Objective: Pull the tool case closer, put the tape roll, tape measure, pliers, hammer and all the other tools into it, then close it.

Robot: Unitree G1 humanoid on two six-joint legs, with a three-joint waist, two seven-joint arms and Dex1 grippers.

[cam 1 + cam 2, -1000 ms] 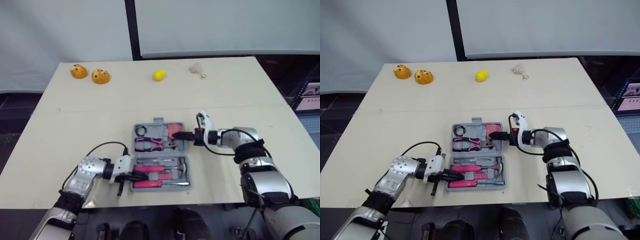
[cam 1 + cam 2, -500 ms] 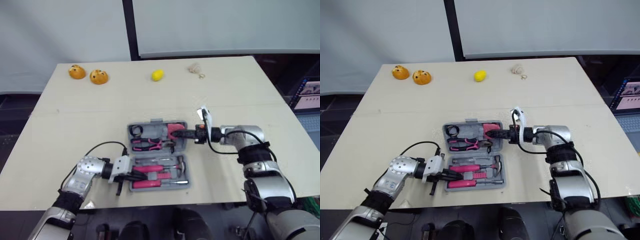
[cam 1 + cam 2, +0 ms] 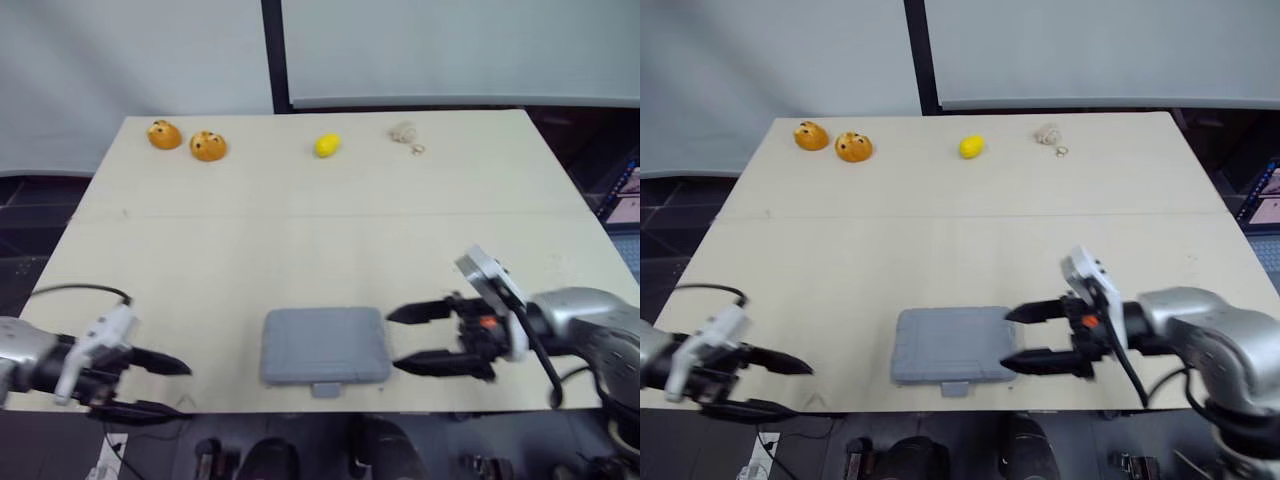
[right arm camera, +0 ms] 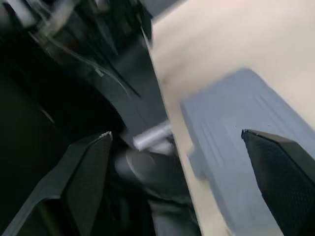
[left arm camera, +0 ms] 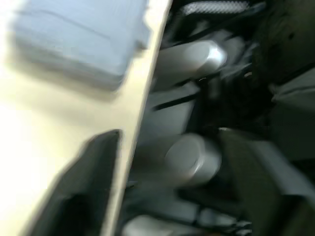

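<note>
- Here, the tool case [image 3: 325, 345] lies shut and flat on the table [image 3: 300, 230], close to the front edge and roughly midway between the two arms; its small latch tab [image 3: 325, 389] points toward the robot.
- The right gripper [image 3: 393, 340] hovers above the table at the case's right, with both black fingers aimed at it.
- Its jaws are spread wide, though less far apart than the case's right side is long. Seen from above, one tip appears near the far right corner, the other near the near right corner.
- The tips are well above the case. They do not touch it, and the case is not held between them.
- The left gripper [image 3: 183, 388] is at the front left of the table, well apart from the case, with bare tabletop in between.
- Its jaws are also parted and hold nothing. The fingers point toward the case, and the nearer one hangs at or past the table's front edge.
- In the left wrist view the case [image 5: 78, 39] lies well beyond the spread fingers [image 5: 83, 187], beside the table edge.
- Along the far side of the table, well away from the case, are two orange objects [image 3: 163, 134] [image 3: 207, 146], a yellow object [image 3: 327, 145] and a small pale object [image 3: 404, 133].
</note>
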